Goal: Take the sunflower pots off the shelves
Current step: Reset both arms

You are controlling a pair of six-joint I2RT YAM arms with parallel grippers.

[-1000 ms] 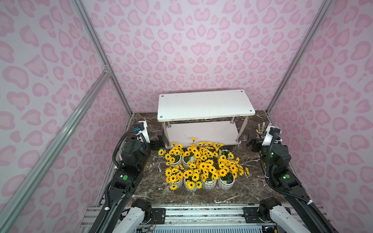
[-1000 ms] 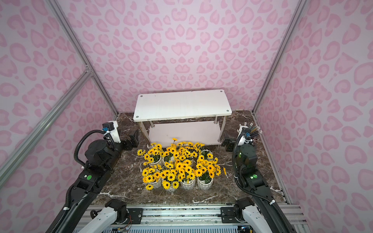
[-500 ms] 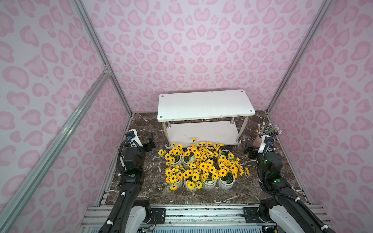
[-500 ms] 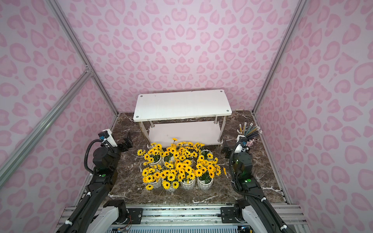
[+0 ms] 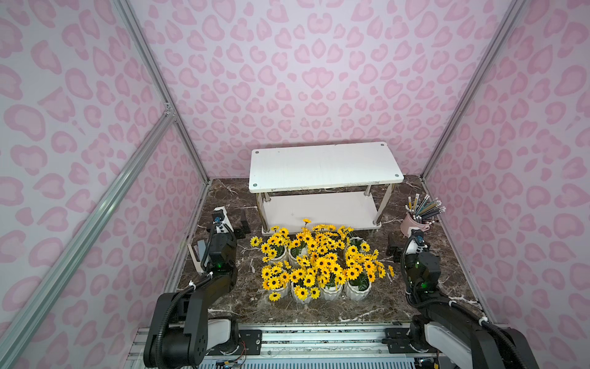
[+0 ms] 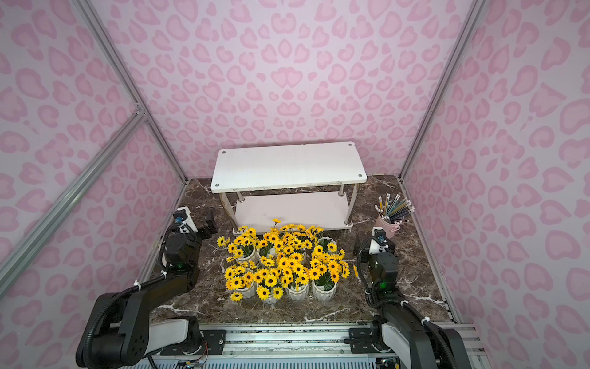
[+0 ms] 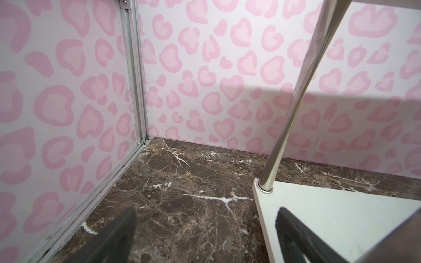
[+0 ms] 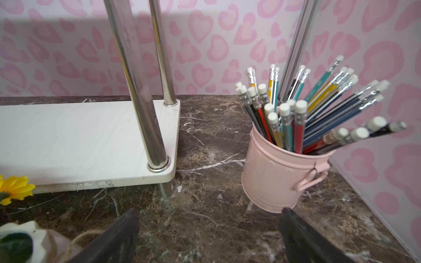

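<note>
- Both shelves [image 5: 322, 166] are bare; the sunflower pots [image 5: 319, 265] stand clustered on the marble tabletop [image 5: 319, 310] in front. Task looks done.
- Left gripper [image 7: 205, 236] and right gripper [image 8: 209, 236]: jaws wide apart, empty, either side of the cluster.

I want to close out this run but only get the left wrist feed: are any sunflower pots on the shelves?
Observer: No, both tiers of the shelves are bare in both top views.
Operator: Where are the pots, then?
Observer: The sunflower pots stand clustered on the marble floor just in front of the shelves.
Operator: And the right gripper?
Observer: The right gripper is open and empty, facing a pink bucket of pencils beside the shelves.
</note>
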